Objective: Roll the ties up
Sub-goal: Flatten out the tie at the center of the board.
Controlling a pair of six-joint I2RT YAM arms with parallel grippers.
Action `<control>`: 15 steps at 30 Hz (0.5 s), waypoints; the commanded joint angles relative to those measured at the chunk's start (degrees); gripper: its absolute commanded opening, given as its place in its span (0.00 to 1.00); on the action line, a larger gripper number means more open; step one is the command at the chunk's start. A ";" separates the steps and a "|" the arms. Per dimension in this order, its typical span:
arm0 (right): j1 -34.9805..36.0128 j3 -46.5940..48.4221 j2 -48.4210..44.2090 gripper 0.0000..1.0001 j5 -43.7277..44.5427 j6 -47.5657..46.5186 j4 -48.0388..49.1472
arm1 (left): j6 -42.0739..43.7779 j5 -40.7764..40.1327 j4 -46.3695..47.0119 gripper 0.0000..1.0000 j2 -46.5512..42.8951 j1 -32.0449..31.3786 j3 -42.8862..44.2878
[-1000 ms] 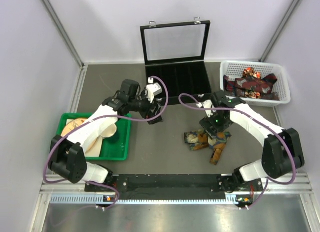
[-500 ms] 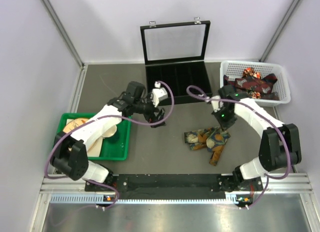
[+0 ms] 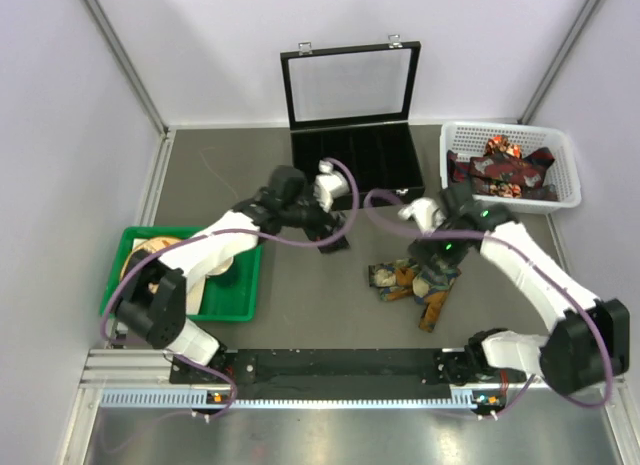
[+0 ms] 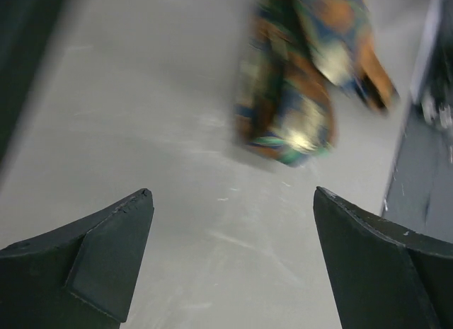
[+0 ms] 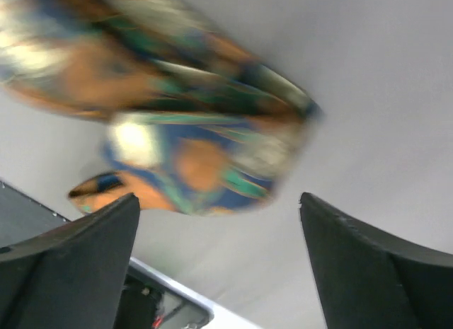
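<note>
One tie (image 3: 392,279): crumpled on worktop (image 3: 225,170).
Left tool (image 4: 232,193): spread, empty, near tie's left.
Right tool (image 5: 219,199): spread, empty, just above tie.

Blk case (image 3: 350,163), wht basket (image 3: 470,135), grn tray (image 3: 246,288)
</note>
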 commanded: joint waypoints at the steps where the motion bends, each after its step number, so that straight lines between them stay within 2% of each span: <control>1: 15.16 -7.76 -6.56 0.95 11.29 -1.74 4.88 | -14.85 -0.75 9.47 0.99 -9.09 9.16 -3.59; 2: 19.80 -9.25 -7.09 0.95 13.24 -1.91 6.12 | -16.08 -1.46 9.74 0.99 -11.71 10.85 -4.55; 7: 30.28 -17.70 -9.46 0.96 20.71 -4.19 11.14 | -18.03 -5.15 6.23 0.99 -18.49 18.23 -8.77; 12: 40.03 -21.65 -9.20 0.96 26.07 -3.67 14.91 | -17.50 -7.71 4.73 0.99 -22.98 19.74 -11.24; 15: 43.39 -23.24 -7.97 0.96 30.90 -3.41 18.69 | -17.93 -7.88 4.55 0.99 -23.07 19.74 -11.42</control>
